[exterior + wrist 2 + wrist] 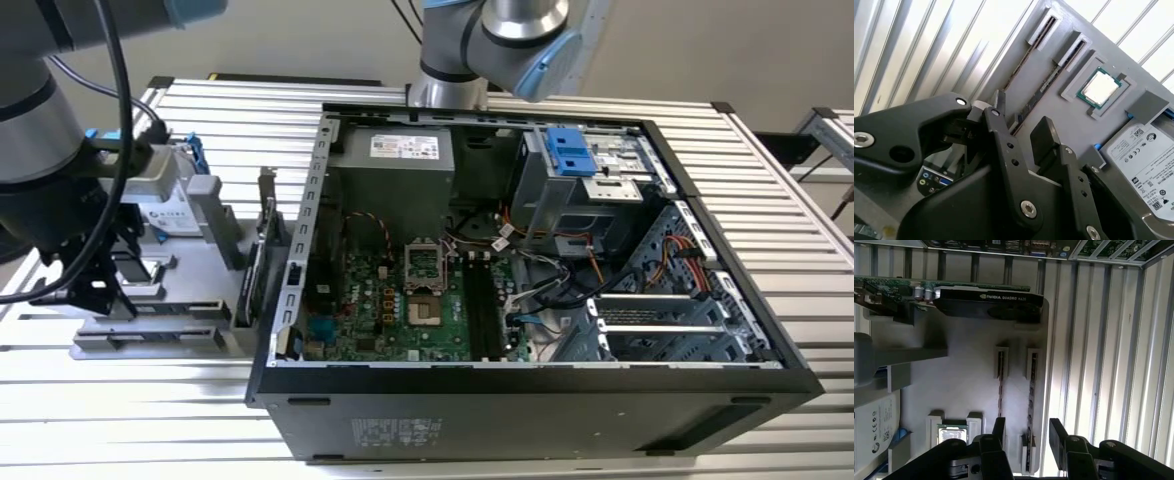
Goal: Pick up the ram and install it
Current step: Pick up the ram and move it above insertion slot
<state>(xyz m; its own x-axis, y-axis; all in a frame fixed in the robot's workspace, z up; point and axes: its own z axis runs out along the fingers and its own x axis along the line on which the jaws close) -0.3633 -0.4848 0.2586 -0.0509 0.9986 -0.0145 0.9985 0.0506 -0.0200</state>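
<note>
Hand (1028,432) open, fingers (1056,432) either side of ram (1031,390), edge-up in grey holder (964,370) slot; gap each side.

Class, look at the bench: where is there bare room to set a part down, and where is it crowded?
Bare slatted table lies at the exterior view's right of the computer case, and nearer the camera than the grey tray. The tray is crowded with the hard drive, graphics card and ram, the arm over it. Cables crowd the case's inside.
</note>
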